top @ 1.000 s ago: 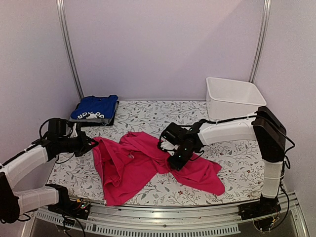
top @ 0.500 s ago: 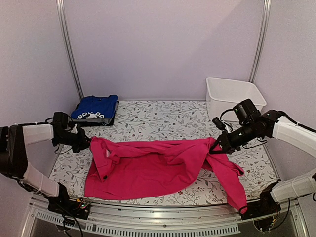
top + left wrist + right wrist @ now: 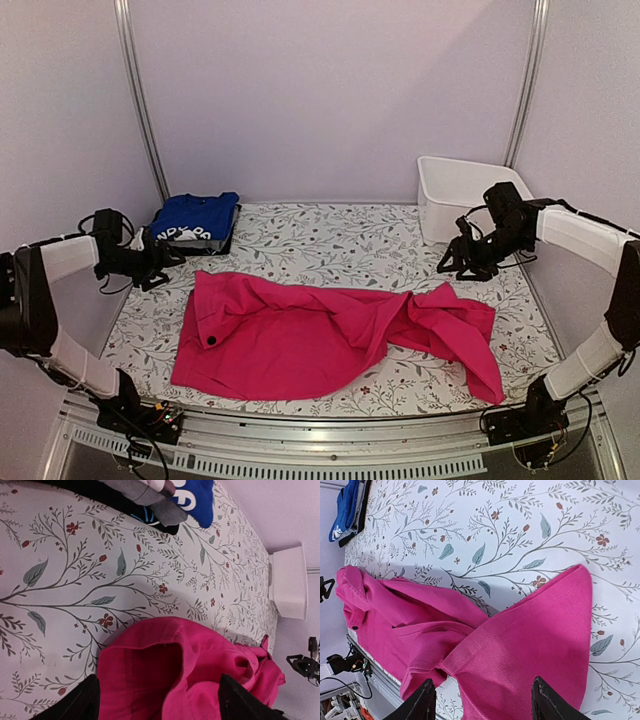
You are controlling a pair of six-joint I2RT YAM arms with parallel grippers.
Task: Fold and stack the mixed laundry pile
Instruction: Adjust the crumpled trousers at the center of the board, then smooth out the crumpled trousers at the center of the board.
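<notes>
Seems soft, light and limp, pink garment (image 3: 290, 335) lower centre, best pinched at hem corners; left hand (image 3: 158, 268) and right hand (image 3: 458, 268) released, holding nothing.

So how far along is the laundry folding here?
Done: the blue garment lies folded at the far-left corner. In hand: the pink garment is spread out on the table, left pincer and right pincer open beside its ends. Left: fold it and stack it.

Both arms are swung out wide to their own sides, forearms low and angled inward. The left gripper (image 3: 160, 266) has its jaws spread apart. The right gripper (image 3: 450, 264) gapes too, its fingers (image 3: 422, 700) well separated.
</notes>
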